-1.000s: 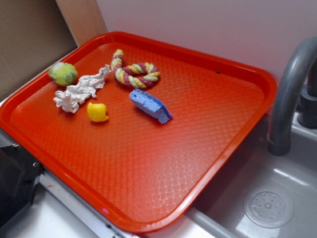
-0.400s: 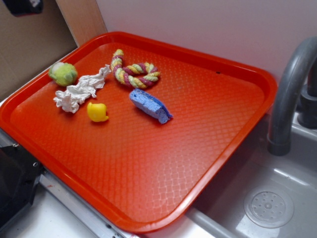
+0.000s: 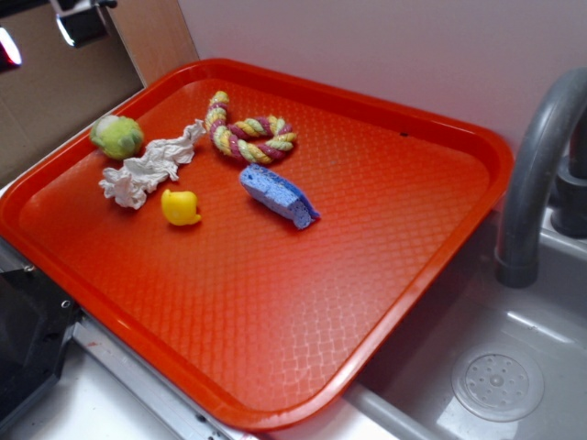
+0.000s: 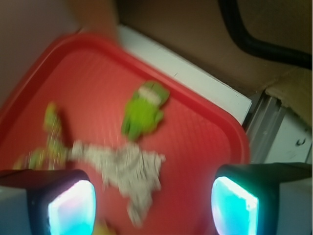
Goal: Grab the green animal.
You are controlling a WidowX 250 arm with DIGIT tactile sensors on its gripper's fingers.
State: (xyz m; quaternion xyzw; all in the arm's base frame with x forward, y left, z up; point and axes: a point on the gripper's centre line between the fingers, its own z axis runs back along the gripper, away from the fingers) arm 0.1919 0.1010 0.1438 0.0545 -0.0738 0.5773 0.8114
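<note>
The green animal (image 3: 116,136), a small rounded yellow-green soft toy with pale patches, lies in the far left corner of the red tray (image 3: 440,266). In the wrist view the green animal (image 4: 143,109) shows blurred, well ahead of the jaws. My gripper (image 3: 69,23) is just visible at the top left edge of the exterior view, high above that corner. Seen from the wrist, the gripper (image 4: 152,208) is open, its two glowing fingertips wide apart with only tray and paper between them.
Crumpled white paper (image 3: 147,170) lies right beside the green toy. A yellow duck-like toy (image 3: 180,207), a blue sponge (image 3: 280,195) and a coloured rope toy (image 3: 248,136) lie nearby. A grey faucet (image 3: 537,165) and sink (image 3: 495,380) stand to the right.
My gripper has come into the exterior view at the top left and moved rightward and lower over the tray's far left corner. The objects on the tray have not moved.
</note>
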